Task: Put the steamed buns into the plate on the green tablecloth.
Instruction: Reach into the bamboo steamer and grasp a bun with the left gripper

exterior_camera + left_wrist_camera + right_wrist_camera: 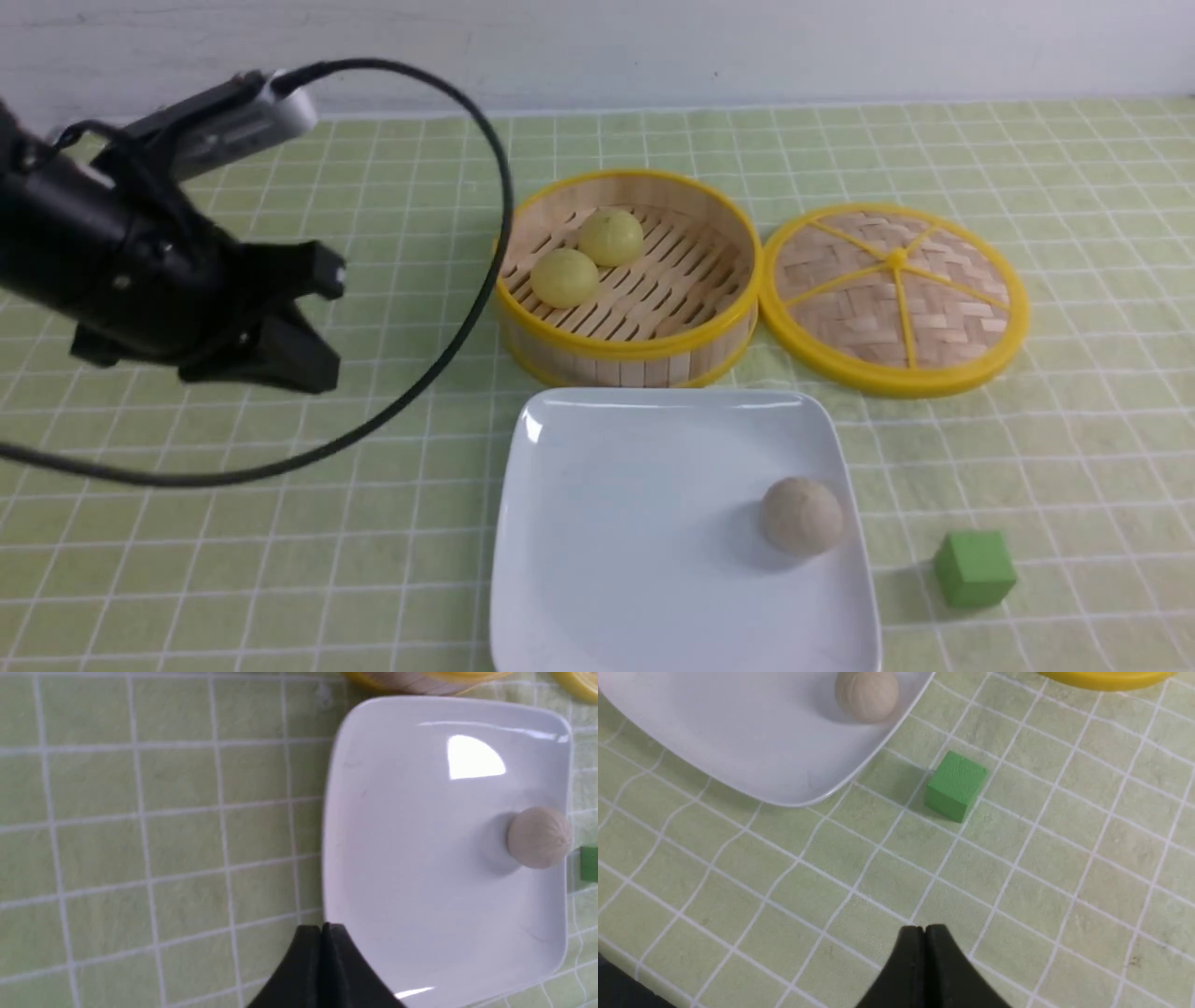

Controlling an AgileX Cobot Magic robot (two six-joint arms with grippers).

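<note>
Our left gripper point(325, 927), jaws pressed together and empty, hangs by the left edge of the plate point(597, 579). Only the front view shows two yellow buns point(564, 277) point(611, 236) in the steamer point(627, 347); the grey bun point(801, 515) sits on the plate. Our right gripper point(925, 927), likewise pinched empty, shows only from its wrist.

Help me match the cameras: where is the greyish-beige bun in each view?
Front view: greyish-beige bun on the white plate, right side.
Left wrist view: bun by the plate rim nearest the green cube.
Right wrist view: bun by that same rim.
Shared landmark: the green cube.
</note>
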